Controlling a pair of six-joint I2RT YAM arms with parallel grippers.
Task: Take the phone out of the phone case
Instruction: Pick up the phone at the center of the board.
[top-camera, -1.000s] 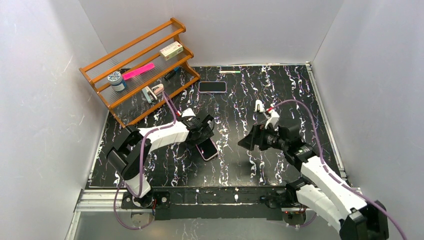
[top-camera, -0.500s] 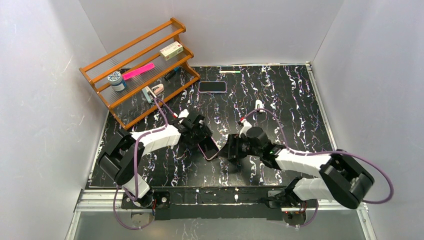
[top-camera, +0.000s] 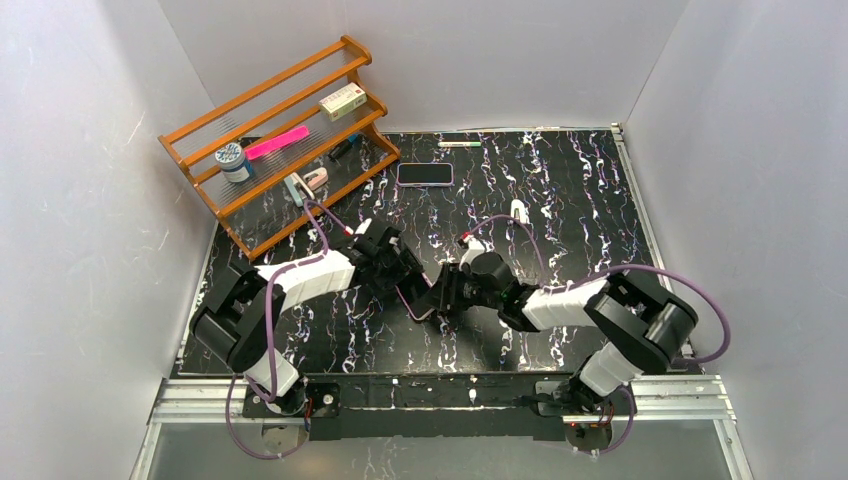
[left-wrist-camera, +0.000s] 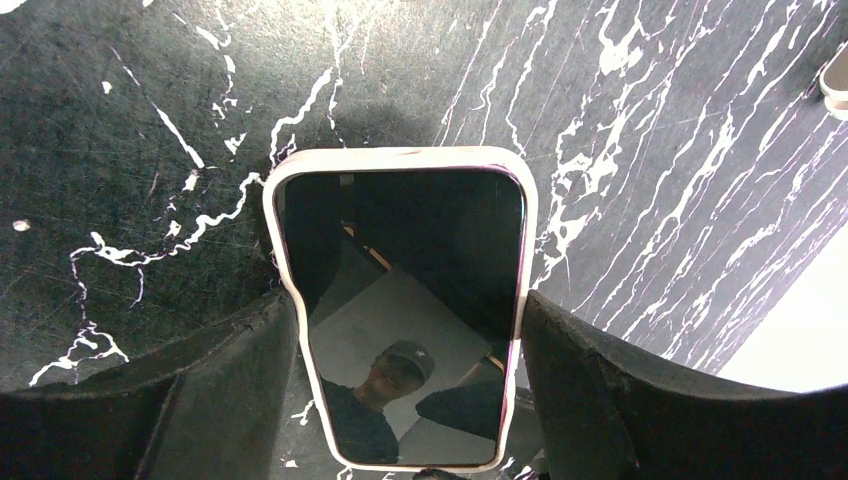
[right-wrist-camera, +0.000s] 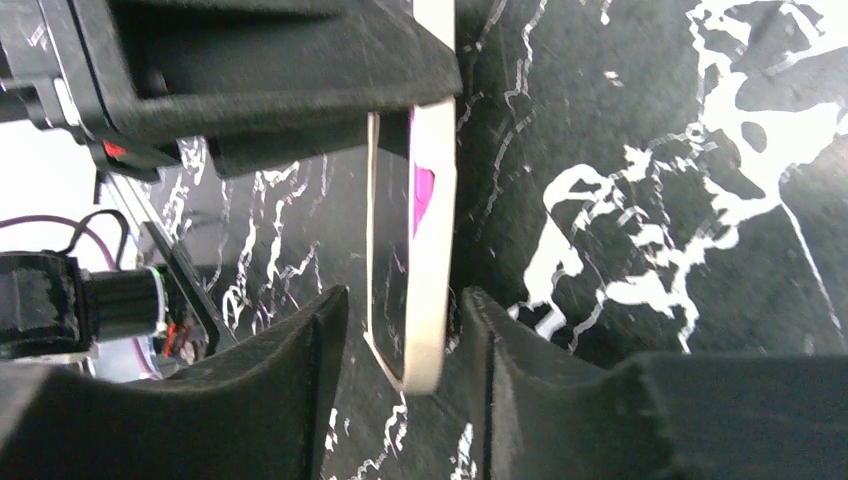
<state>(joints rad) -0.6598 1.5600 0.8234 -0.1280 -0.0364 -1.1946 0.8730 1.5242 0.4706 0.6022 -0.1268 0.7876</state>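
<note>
The phone (top-camera: 417, 299), dark screen up in a cream, pink-edged phone case (left-wrist-camera: 400, 156), is held low over the black marbled table. My left gripper (top-camera: 403, 281) is shut on its two long sides; in the left wrist view both fingers (left-wrist-camera: 250, 370) press the case. My right gripper (top-camera: 441, 297) has come in from the right. In the right wrist view the case's edge (right-wrist-camera: 432, 250) stands between the open right gripper (right-wrist-camera: 402, 310), with a gap on each side, narrower on the right.
A second phone (top-camera: 425, 174) lies at the back middle, with a green pen (top-camera: 459, 144) behind it. A small white object (top-camera: 518, 210) lies right of centre. A wooden rack (top-camera: 262, 96) with small items stands at the back left.
My right arm has swung left across the table to the phone, and its jaws have narrowed around the phone's end. The left gripper has kept its hold, hardly moving.
</note>
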